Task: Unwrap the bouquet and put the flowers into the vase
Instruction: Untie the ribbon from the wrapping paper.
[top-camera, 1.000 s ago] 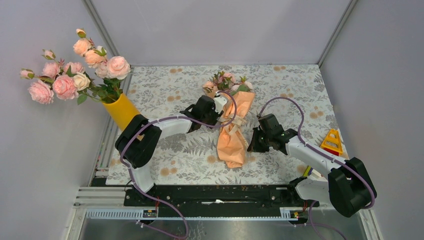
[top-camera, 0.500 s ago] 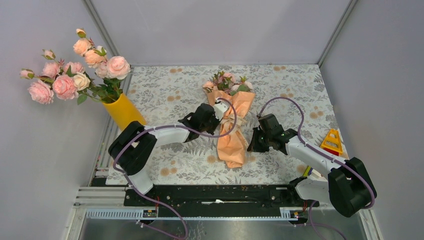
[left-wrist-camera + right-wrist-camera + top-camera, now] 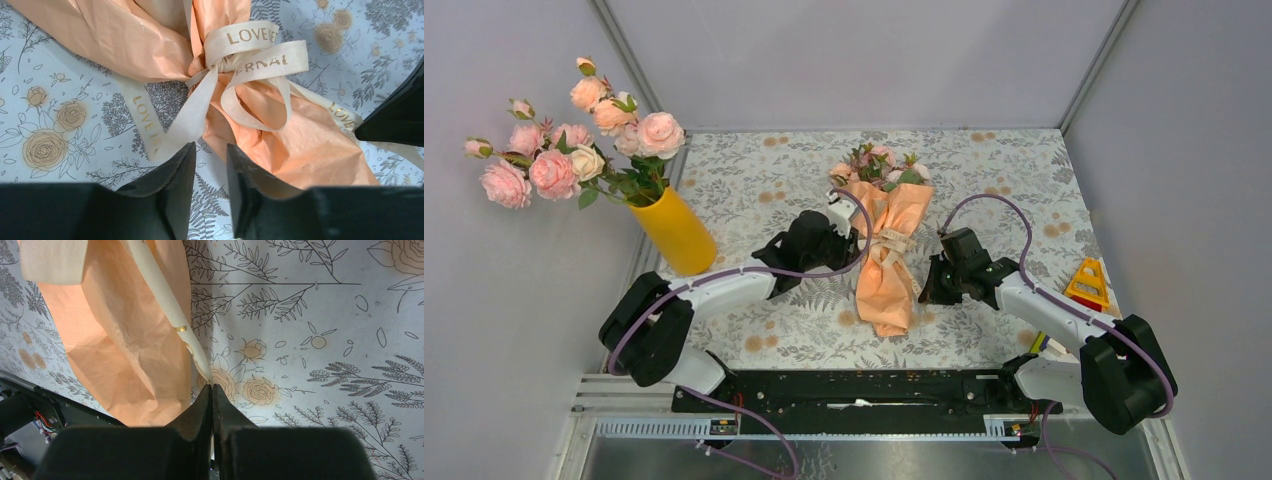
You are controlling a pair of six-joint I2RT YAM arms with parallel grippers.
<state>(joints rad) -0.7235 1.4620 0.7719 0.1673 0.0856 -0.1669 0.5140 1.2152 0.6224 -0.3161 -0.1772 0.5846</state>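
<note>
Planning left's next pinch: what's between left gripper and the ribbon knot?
Left wrist view: a loose ribbon tail drooping from the knot toward the left gripper, some orange paper, and bare cloth. Nothing else.

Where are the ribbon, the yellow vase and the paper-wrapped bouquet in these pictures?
ribbon (image 3: 270, 60): left wrist view, on the bow's lettered loop.
vase (image 3: 676, 235): top view, middle of its yellow body.
bouquet (image 3: 884, 290): top view, peach paper below the ribbon.
</note>
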